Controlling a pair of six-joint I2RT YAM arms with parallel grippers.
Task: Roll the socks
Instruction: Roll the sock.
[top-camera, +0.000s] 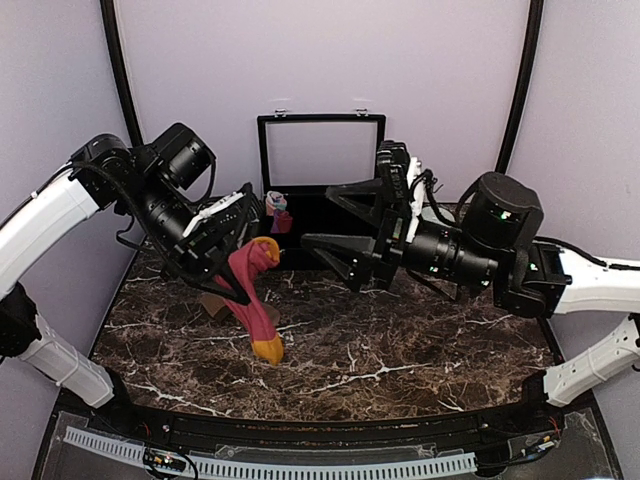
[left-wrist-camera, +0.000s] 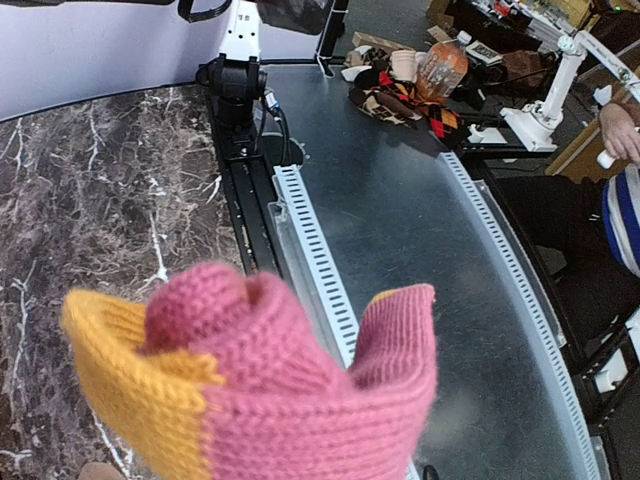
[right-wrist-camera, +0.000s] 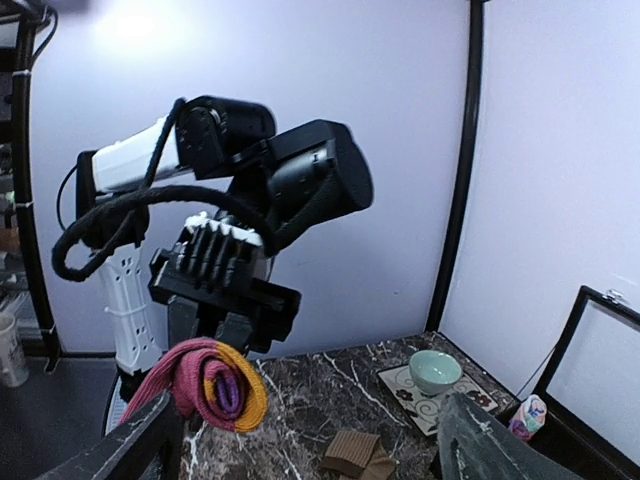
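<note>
Socks in the air, mid-roll by my reading. Left gripper (top-camera: 240, 256) is clamping the red-maroon socks (top-camera: 256, 300) at their upper end, jaws pinched on the knit. Its own wrist view is showing fabric low in the frame, with the fingers hidden behind it. From the right wrist, the held end is curling into a loose coil with purple and orange showing inside.

The rest of the pair is hanging toward the marble table (top-camera: 420, 350), orange toe lowest; cannot tell whether the toe is touching the surface. Right gripper (top-camera: 316, 214) is hovering just beside the hanging socks, jaws wide apart and carrying nothing. Tan-brown socks (top-camera: 213, 306) are lying on the table under the left arm, not yet rolled. Pink and light-blue bundle (top-camera: 276, 208) is sitting in the black case (top-camera: 320, 122) at the back, outside this job.

Doing the step well, as I judge it:
- The right jaws are best closing across the full thickness of the coil, so that neither sock is slipping out of the pair.
- The left should be releasing only once that bite is seated.
- The knit is looking soft and stretchy, so light tension only; a hard pull risks unwinding the coil.
- Laying the tail on the table should be giving friction to roll against.
</note>
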